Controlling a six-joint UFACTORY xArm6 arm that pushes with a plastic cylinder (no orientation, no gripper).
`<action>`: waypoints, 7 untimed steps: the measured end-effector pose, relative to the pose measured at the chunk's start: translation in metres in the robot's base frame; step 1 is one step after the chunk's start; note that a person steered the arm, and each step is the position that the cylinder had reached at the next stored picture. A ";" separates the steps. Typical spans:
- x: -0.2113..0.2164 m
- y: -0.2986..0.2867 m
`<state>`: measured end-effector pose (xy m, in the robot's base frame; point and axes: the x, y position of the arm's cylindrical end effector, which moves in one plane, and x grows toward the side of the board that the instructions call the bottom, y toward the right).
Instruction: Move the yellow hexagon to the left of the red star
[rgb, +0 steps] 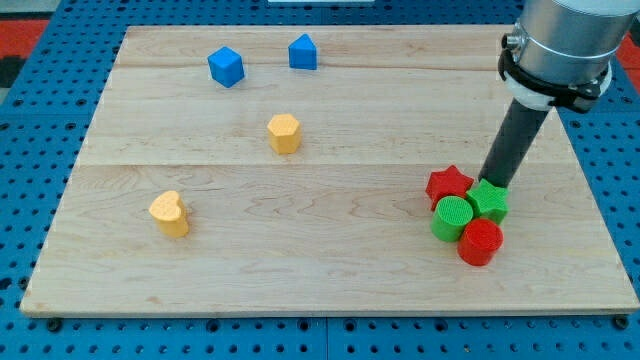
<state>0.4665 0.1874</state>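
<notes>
The yellow hexagon (284, 133) sits on the wooden board left of centre, toward the view's top. The red star (449, 184) lies at the view's right, touching a cluster of green and red blocks. My tip (493, 183) rests on the board just right of the red star, at the upper edge of the green star (489, 200). The hexagon is far to the left of my tip.
A green cylinder (452, 218) and a red cylinder (481, 241) sit below the red star. A yellow heart (170, 212) lies at lower left. A blue cube (226, 66) and a blue triangle-shaped block (303, 52) sit near the top edge.
</notes>
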 end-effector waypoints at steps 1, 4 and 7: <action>-0.059 -0.009; -0.108 -0.222; -0.066 -0.229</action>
<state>0.4001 -0.0411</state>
